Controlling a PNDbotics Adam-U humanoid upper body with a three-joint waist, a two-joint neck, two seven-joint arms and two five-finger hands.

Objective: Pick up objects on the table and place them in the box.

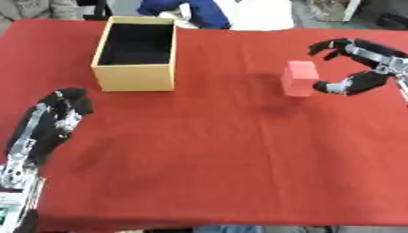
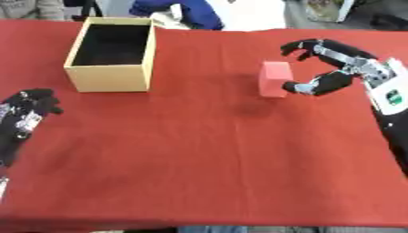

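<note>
Red block point(image 1: 299, 78) upright on red desk point(image 1: 223, 154), 3 o'clock of open yellow box point(image 1: 134, 77). Right robot hand point(image 2: 331, 63) spread, thumb beside block. Left robot hand point(image 1: 49, 125) relaxed, 8 o'clock. No legible writing.

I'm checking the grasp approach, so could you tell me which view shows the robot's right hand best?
The right eye view: the right hand shows whole with its forearm, open beside the red block. In the left eye view it sits at the picture's edge.

A red block point(image 1: 299, 78) stands upright — well right of the open, empty yellow box point(image 1: 135, 53).
</note>
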